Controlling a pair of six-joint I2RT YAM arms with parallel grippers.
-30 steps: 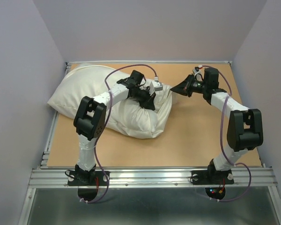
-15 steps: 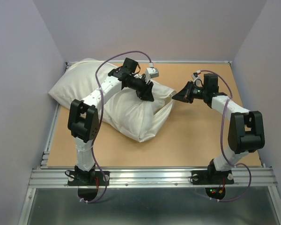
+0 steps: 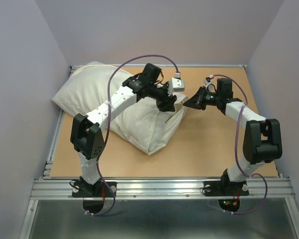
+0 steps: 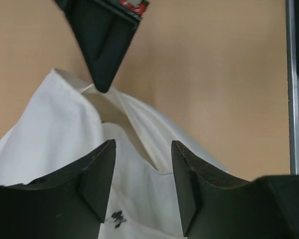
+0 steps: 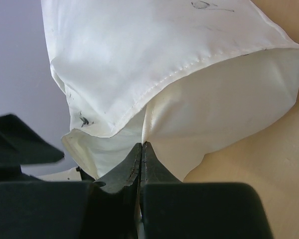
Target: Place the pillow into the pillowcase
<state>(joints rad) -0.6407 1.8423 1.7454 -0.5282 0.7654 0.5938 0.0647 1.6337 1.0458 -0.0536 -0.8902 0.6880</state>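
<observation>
Opened: my left claw [image 4: 142,147], jaws now apart over pillowcase [image 5: 179,59] hem | right claw [image 5: 141,145] clamps hem | regrip likely due.

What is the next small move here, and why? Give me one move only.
Probably lower the left gripper and close on the pillowcase edge lying below its open jaws. The right gripper is shut on the far edge of the opening, so a second grip would let both arms spread the mouth.
</observation>
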